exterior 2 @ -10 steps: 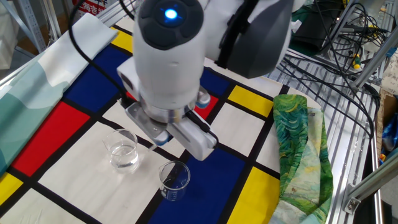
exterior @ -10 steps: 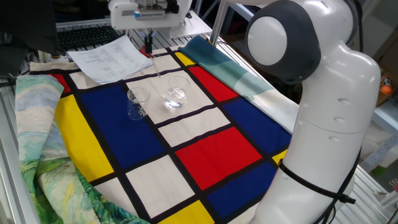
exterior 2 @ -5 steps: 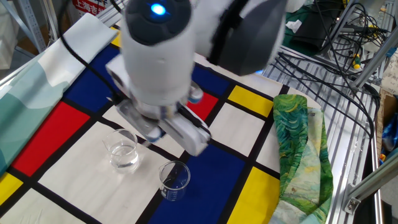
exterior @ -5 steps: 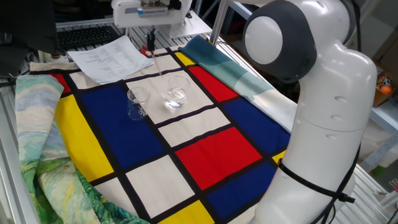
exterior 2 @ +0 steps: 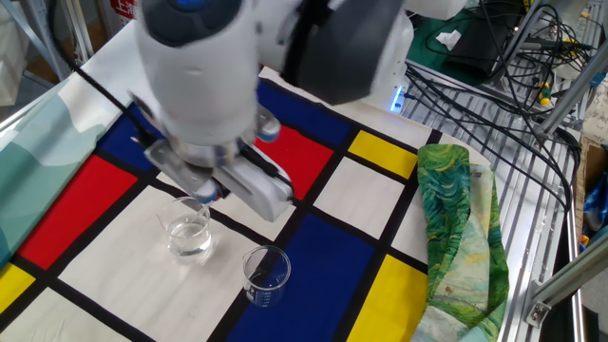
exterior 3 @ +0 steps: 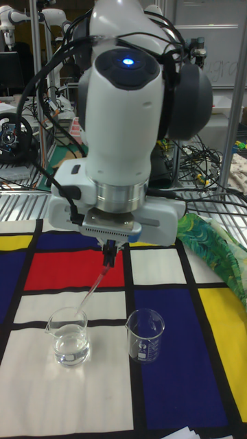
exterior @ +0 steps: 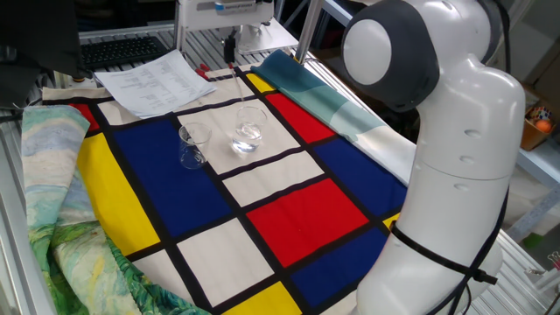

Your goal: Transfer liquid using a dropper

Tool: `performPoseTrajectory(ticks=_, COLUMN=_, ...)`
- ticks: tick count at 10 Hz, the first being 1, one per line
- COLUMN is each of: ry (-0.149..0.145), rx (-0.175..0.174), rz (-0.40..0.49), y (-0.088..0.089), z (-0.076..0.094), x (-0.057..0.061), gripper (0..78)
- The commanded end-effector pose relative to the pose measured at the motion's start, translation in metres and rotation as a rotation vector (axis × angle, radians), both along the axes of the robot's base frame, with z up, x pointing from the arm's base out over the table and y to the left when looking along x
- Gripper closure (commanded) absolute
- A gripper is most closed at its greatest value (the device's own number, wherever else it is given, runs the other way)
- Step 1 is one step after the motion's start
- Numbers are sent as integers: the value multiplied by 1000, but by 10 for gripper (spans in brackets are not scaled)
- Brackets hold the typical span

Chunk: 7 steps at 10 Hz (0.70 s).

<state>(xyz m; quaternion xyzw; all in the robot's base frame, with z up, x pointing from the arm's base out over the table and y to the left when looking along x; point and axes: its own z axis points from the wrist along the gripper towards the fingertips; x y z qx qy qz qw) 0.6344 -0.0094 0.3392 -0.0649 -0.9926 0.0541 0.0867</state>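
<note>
1. The end effector (exterior 3: 108,255) is seen closed on the red bulb of the dropper (exterior 3: 97,280); the jaws are nearly together, and the slim tube is hung slanting down from them.
2. The tube's tip is placed at the rim of the rounder glass (exterior 3: 68,335), which stands on a white panel of the checked cloth on the table (exterior: 289,219), toward the edge where the papers (exterior: 156,80) lie; whether the tip is inside the mouth or only over it cannot be told.
3. The liquid (exterior 3: 71,353) is seen as a clear glinting body filling about half of that glass; the beaker (exterior 3: 146,335) just beside it appears empty, so the step is judged to be drawing up liquid, or lifting off with it.
4. The squeeze on the bulb is best kept steady during any travel; a change would probably spill or suck air.
5. The tip should be raised clear of the rim before any sideways move, lest the glass be tipped.
6. The slant should be allowed for when the beaker's mouth is aimed at.
</note>
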Motion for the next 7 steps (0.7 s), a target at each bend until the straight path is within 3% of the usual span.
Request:
performPoseTrajectory(ticks=1, ry=2, rx=42, rz=32, y=-13, z=-7, x=-1, gripper=764)
performPoseTrajectory(ticks=6, ry=5, rx=71, rz=51, y=-18, z=-20, x=-6, gripper=764)
performPoseTrajectory(ticks=7, ry=17, rx=90, rz=56, y=-16, z=-22, x=-7, gripper=764)
